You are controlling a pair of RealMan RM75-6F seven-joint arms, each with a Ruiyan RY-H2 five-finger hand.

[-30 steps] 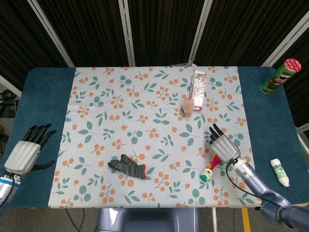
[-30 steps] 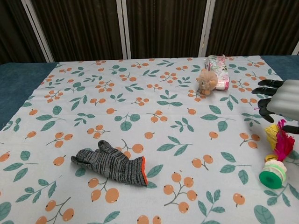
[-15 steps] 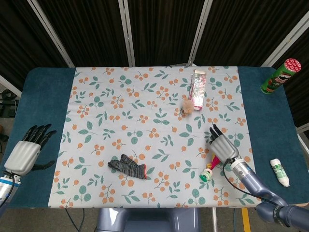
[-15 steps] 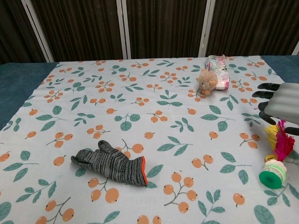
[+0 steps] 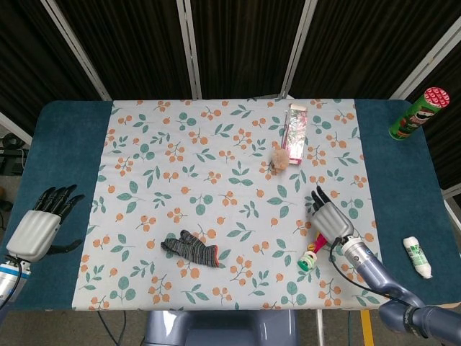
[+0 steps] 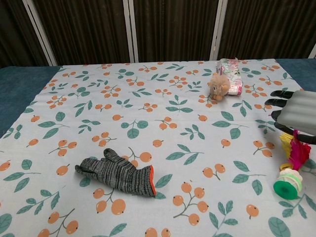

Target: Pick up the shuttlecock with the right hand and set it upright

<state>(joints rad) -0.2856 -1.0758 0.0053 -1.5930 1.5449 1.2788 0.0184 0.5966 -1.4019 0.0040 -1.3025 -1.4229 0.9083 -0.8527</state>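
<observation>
Showing one shuttlecock (image 5: 312, 254), lying on its side near the right edge of the floral cloth (image 5: 216, 166), green base toward me, pink and yellow feathers partly under my right hand (image 5: 328, 218). That hand hovers over the feathers, fingers (image 6: 277, 103) spread and holding nothing. My left hand (image 5: 39, 225) hovers over the blue table (image 5: 65, 137) off the cloth's left edge, fingers apart, empty. Also one grey glove (image 5: 190, 249), one small plush toy (image 5: 280, 156), one pink packet (image 5: 295, 127), one green can (image 5: 416, 113), one white tube (image 5: 418, 256). Compared with a second ago, my right hand has shifted slightly leftward and nearer over the feathers; the shuttlecock has not moved
</observation>
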